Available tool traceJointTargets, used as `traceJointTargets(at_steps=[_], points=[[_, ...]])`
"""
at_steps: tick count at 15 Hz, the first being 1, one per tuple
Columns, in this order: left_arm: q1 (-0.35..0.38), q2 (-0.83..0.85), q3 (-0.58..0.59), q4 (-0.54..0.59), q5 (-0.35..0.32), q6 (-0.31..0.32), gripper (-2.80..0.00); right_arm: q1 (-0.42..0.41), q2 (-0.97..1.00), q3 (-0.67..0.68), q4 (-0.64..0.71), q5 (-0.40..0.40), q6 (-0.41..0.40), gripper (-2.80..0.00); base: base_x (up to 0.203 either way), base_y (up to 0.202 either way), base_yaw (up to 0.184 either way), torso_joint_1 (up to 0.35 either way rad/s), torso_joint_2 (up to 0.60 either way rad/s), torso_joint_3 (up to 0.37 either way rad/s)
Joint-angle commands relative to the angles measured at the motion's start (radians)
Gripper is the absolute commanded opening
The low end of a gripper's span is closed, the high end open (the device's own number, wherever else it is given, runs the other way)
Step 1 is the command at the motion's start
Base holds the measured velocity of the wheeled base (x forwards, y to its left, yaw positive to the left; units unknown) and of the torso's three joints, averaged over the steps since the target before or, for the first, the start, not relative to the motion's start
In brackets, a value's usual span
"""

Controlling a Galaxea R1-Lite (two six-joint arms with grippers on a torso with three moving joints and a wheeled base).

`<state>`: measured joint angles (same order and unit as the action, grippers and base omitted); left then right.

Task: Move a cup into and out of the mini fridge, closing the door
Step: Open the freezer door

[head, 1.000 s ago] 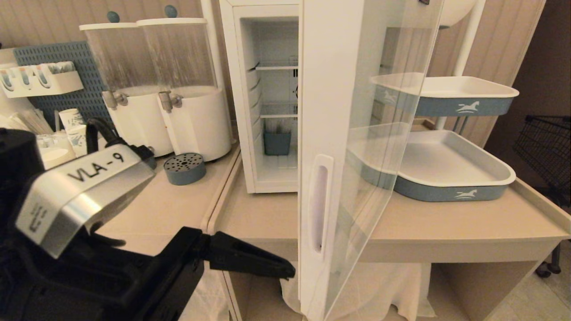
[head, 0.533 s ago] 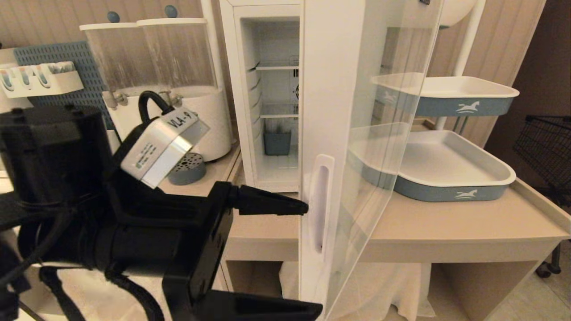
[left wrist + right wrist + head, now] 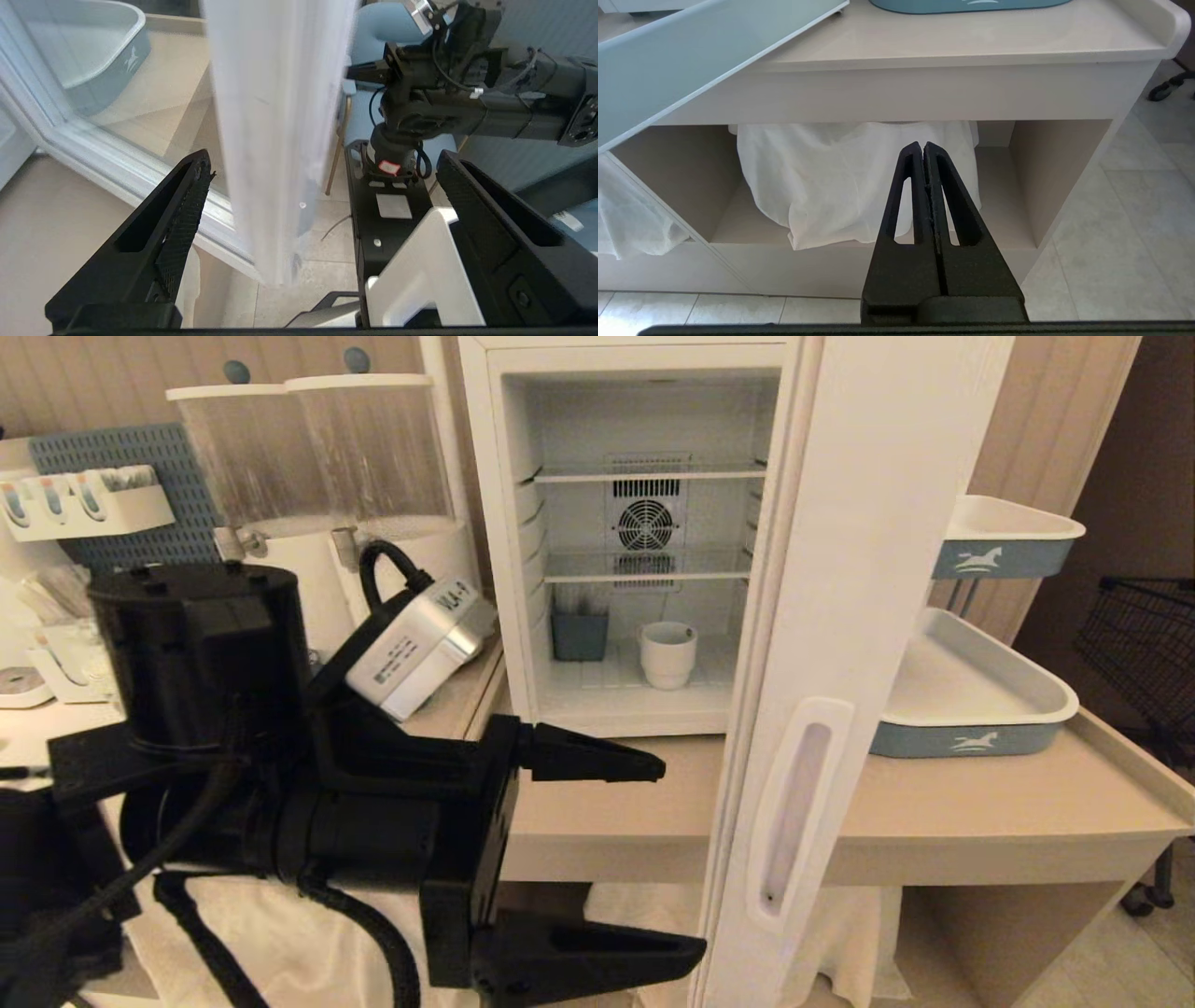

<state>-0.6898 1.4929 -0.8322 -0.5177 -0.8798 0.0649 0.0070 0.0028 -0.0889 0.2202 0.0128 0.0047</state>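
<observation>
The mini fridge [image 3: 644,355] stands open on the beige counter. The cup [image 3: 667,653], a squat white mug, sits on its floor. The door [image 3: 859,569] is swung out to the right, with its handle recess [image 3: 792,817] facing me. My left gripper [image 3: 683,861] is open, one finger above the other, just left of the door's free edge. In the left wrist view the blurred door edge [image 3: 280,116] runs between the open fingers of the left gripper [image 3: 324,158]. My right gripper [image 3: 923,147] is shut and empty, parked low in front of the shelf under the counter.
Two clear drink dispensers [image 3: 373,476] stand left of the fridge. White and blue trays [image 3: 971,700] sit behind the door on the right. A small blue bin [image 3: 579,635] is inside the fridge beside the cup. A white cloth [image 3: 840,177] lies under the counter.
The door has swung further open to the right, uncovering the cup and the rear fan. My left gripper has moved right, staying open.
</observation>
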Motion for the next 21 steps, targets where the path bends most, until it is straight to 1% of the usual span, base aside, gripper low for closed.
traceJointTargets(at_steps=[1, 5, 7, 9, 11, 12, 13, 14, 16, 20, 21], points=[[-0.027, 0.046, -0.032, -0.002, -0.005, -0.001, 0.0, -0.001, 0.0, 0.0, 0.001, 0.001, 0.0, -2.8, 0.0, 0.0, 0.0, 0.0, 0.0, 0.0], [-0.086, 0.12, -0.099, -0.002, -0.002, -0.005, 0.0, -0.001, 0.0, 0.0, 0.001, 0.001, 0.0, -2.8, 0.0, 0.0, 0.0, 0.0, 0.0, 0.0], [-0.136, 0.153, -0.118, -0.004, -0.001, -0.017, 0.0, -0.001, 0.0, 0.0, 0.001, 0.0, 0.0, -2.8, 0.0, 0.0, 0.0, 0.0, 0.0, 0.0], [-0.14, 0.156, -0.122, -0.004, 0.001, -0.019, 0.0, -0.001, 0.0, 0.0, 0.001, 0.0, 0.0, -2.8, 0.0, 0.0, 0.0, 0.0, 0.0, 0.0], [-0.195, 0.164, -0.131, -0.004, 0.031, -0.028, 0.0, -0.001, 0.0, 0.0, 0.001, 0.0, 0.0, -2.8, 0.0, 0.0, 0.0, 0.0, 0.0, 0.0], [-0.196, 0.163, -0.131, -0.004, 0.032, -0.028, 0.0, -0.001, 0.0, 0.0, 0.001, 0.0, 0.0, -2.8, 0.0, 0.0, 0.0, 0.0, 0.0, 0.0], [-0.215, 0.154, -0.114, -0.008, 0.059, -0.027, 0.0, -0.001, 0.0, 0.0, 0.001, 0.0, 0.0, -2.8, 0.0, 0.0, 0.0, 0.0, 0.0, 0.0], [-0.217, 0.134, -0.095, -0.008, 0.062, -0.026, 0.0, -0.001, 0.0, 0.0, 0.001, 0.0, 0.0, -2.8, 0.0, 0.0, 0.0, 0.0, 0.0, 0.0], [-0.222, 0.117, -0.097, -0.008, 0.062, -0.032, 0.0, -0.001, 0.0, 0.0, 0.001, 0.0, 0.0, -2.8, 0.0, 0.0, 0.0, 0.0, 0.0, 0.0], [-0.314, 0.121, -0.119, -0.008, 0.067, -0.067, 0.0, -0.001, 0.0, 0.0, 0.001, 0.0, 0.0, -2.8, 0.0, 0.0, 0.0, 0.0, 0.0, 0.0], [-0.322, 0.126, -0.119, -0.008, 0.069, -0.071, 0.0, -0.001, 0.0, 0.0, 0.001, 0.0, 0.0, -2.8, 0.0, 0.0, 0.0, 0.0, 0.0, 0.0]])
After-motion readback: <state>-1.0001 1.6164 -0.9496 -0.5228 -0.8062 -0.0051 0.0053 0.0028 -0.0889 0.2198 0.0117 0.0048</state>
